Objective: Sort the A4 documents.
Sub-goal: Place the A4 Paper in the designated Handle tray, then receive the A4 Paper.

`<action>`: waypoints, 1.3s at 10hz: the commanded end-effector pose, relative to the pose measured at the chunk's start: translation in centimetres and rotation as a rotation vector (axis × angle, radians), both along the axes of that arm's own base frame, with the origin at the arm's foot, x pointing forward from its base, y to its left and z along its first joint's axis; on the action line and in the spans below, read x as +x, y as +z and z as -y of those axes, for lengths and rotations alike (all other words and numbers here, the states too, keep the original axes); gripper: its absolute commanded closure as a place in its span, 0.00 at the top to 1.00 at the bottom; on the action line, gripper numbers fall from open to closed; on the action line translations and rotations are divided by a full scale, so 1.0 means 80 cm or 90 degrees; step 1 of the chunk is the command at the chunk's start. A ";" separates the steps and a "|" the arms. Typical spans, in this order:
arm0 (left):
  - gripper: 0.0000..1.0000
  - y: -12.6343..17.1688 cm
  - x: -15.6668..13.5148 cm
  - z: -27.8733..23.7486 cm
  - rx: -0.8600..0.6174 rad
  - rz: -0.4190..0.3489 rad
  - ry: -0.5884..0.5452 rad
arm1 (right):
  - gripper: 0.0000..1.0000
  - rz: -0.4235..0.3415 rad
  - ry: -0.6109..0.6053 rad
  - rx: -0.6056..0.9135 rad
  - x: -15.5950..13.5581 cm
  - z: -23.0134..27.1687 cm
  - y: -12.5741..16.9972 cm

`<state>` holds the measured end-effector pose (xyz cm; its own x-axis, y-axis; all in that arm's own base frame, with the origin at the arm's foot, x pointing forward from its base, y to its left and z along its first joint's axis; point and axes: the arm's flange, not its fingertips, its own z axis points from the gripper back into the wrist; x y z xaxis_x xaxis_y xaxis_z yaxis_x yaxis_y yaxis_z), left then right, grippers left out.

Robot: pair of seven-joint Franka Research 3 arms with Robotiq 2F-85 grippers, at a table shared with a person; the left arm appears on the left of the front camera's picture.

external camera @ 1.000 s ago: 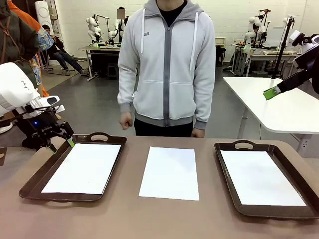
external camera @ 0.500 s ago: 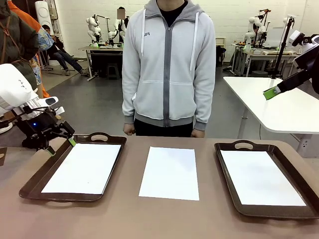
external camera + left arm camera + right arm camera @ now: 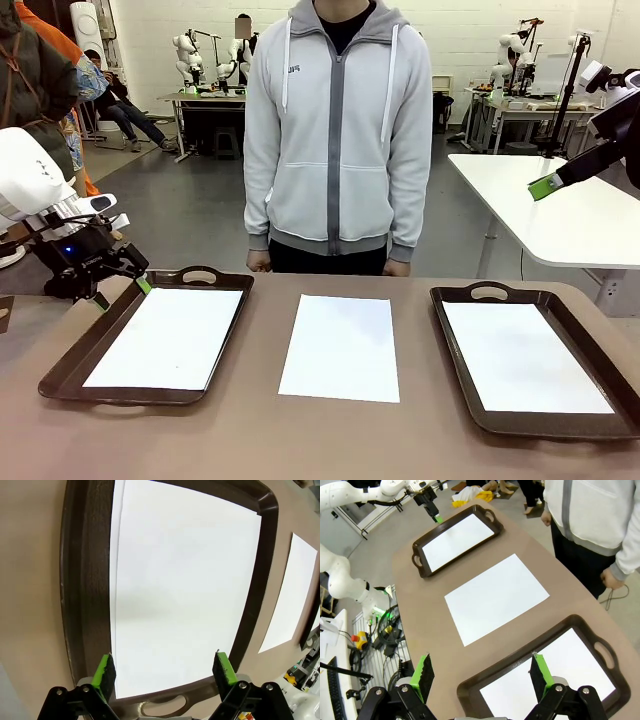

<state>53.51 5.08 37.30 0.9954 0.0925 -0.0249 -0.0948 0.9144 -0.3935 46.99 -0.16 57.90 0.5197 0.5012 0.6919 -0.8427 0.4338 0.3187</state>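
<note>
Table (image 3: pixel 320 440): left hand (image 3: pixel 122 292), splayed, at left tray's (image 3: pixel 85 345) far corner.

Sheet (image 3: pixel 496 596) between two trays (image 3: pixel 515 657)

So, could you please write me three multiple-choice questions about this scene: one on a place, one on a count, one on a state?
1. Where does the loose sheet lie?
A. Inside a tray
B. On the bare table, between the left tray and the right tray
C. In the person's hand

2. How many brown trays are on the table?
A. One
B. Two
C. Four

3. How do the jaws of the left gripper stand?
A. Open, holding nothing
B. Shut on a sheet
C. Shut on a tray handle

Answers:
1 B, it lies flat on the tabletop between them.
2 B, one tray on each side.
3 A, the green pads stand wide apart with nothing between them.
</note>
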 end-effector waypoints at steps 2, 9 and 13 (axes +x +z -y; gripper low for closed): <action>1.00 0.000 0.001 0.000 0.015 -0.001 0.008 | 1.00 -0.001 0.004 -0.005 -0.001 -0.001 -0.001; 1.00 0.000 0.001 0.000 0.015 -0.001 0.008 | 1.00 -0.001 0.004 -0.005 -0.001 -0.001 -0.001; 1.00 0.104 0.025 0.071 0.095 0.142 -0.049 | 1.00 -0.001 0.004 -0.005 -0.001 -0.001 -0.001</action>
<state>55.75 -0.91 44.24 0.9901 0.0129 0.1396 0.0328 0.9469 -0.3199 46.99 -0.13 57.90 0.5194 0.5017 0.6918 -0.8430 0.4333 0.3187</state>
